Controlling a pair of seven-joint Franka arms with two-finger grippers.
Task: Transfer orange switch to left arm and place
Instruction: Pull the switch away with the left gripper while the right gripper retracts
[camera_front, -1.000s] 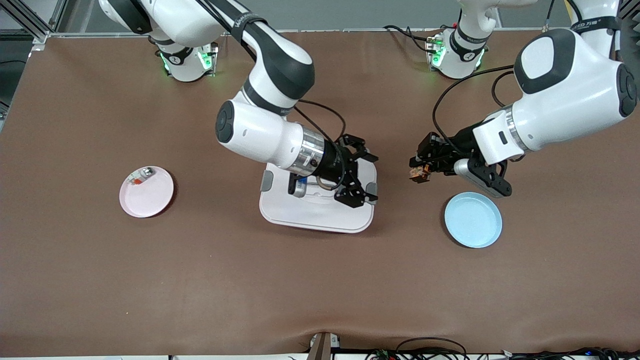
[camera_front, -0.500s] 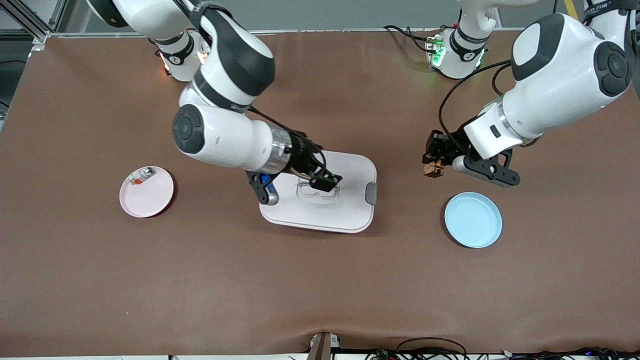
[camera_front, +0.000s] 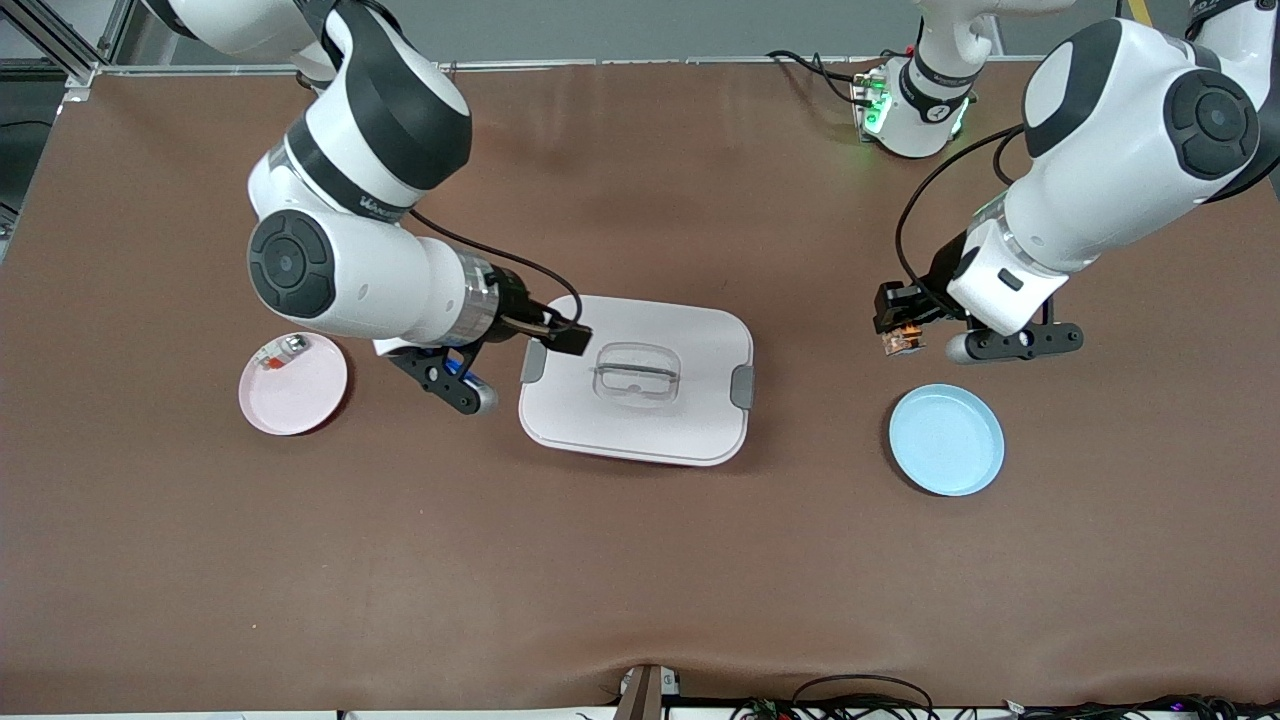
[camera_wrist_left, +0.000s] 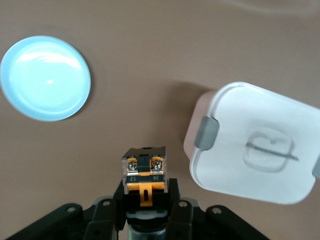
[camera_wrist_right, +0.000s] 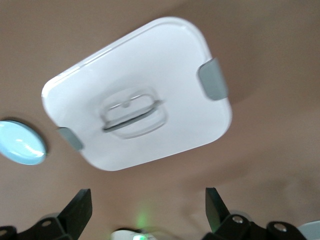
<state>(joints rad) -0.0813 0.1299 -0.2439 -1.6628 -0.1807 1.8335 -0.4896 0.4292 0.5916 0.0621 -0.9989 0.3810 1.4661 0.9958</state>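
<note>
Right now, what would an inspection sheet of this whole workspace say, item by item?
Surface: brown table, smooth.
Job's things: orange switch held in the air, over bare table between the white box and the blue plate. Box lies mid-table, lid on.
Clutter: pink plate toward the right arm's end, carrying a small silver-and-red piece; blue plate bare.
Grippers: left pincer shut on the switch; right pincer open, holding nothing, over the table by the box's edge nearer the pink plate.
Cables: black cable looping along the left arm; more at the table's near edge.
Surroundings: metal framing at one corner.
</note>
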